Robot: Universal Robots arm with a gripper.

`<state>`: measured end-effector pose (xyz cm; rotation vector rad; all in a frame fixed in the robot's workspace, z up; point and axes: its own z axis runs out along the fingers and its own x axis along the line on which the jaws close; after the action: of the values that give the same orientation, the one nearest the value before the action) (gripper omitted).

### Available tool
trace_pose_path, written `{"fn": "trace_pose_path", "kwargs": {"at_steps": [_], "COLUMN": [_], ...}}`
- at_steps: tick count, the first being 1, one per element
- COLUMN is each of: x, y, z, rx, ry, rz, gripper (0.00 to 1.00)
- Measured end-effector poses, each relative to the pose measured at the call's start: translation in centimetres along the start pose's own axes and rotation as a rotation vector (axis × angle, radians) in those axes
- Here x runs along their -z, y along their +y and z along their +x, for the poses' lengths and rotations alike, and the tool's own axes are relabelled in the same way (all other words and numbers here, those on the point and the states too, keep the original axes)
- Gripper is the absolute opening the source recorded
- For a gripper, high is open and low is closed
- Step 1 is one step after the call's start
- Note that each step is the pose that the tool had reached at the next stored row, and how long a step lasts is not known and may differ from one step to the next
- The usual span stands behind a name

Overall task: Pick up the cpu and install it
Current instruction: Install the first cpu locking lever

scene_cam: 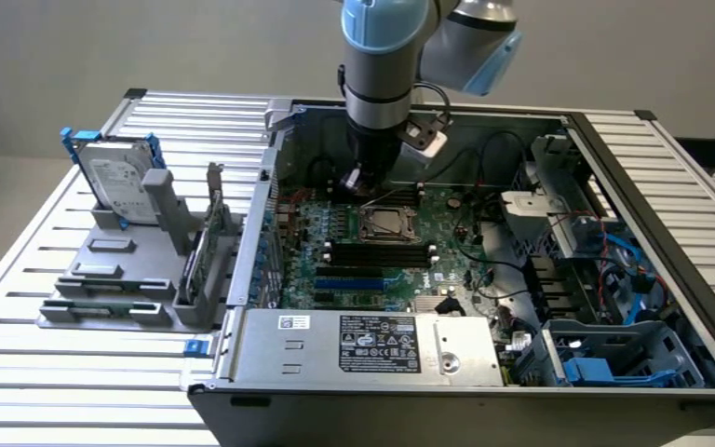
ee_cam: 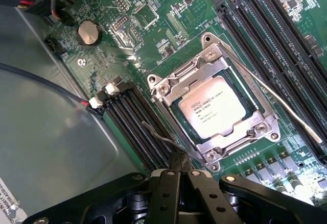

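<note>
We saw the claw (ee_cam: 179,163) closed tight at the thin socket lever (ee_cam: 158,138), grip unclear, beside the cpu (ee_cam: 209,113) seated under its frame (ee_cam: 176,82).

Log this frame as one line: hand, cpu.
hand: shut, tips at lever | cpu: lying inside socket frame on motherboard

access: case (scene_cam: 494,130) open on top, room to come straight down | exterior view's right: cables (scene_cam: 618,251) crowd the wall | near edge: power supply (scene_cam: 370,340) blocks | socket: metal frame (ee_cam: 179,81) closed over cpu (ee_cam: 209,112) | thin lever (ee_cam: 158,137) right at closed gripper (ee_cam: 179,158) tips | memory slots (ee_cam: 130,119) flank both sides
</note>
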<state>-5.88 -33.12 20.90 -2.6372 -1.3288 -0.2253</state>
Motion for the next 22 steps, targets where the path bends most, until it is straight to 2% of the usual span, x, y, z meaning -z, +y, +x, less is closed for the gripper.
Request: {"fn": "trace_pose_path", "kwargs": {"at_steps": [9,15,22], "x": [-0.15,-0.15,-0.3], "y": [0.27,0.29,0.31], "z": [0.16,0.14,0.1], "rx": [0.0,-0.001,-0.001], "ry": [0.0001,-0.0028,-0.0043], "rz": [0.0,0.0042,0.0041], "gripper": [0.11,0.11,0.11]}}
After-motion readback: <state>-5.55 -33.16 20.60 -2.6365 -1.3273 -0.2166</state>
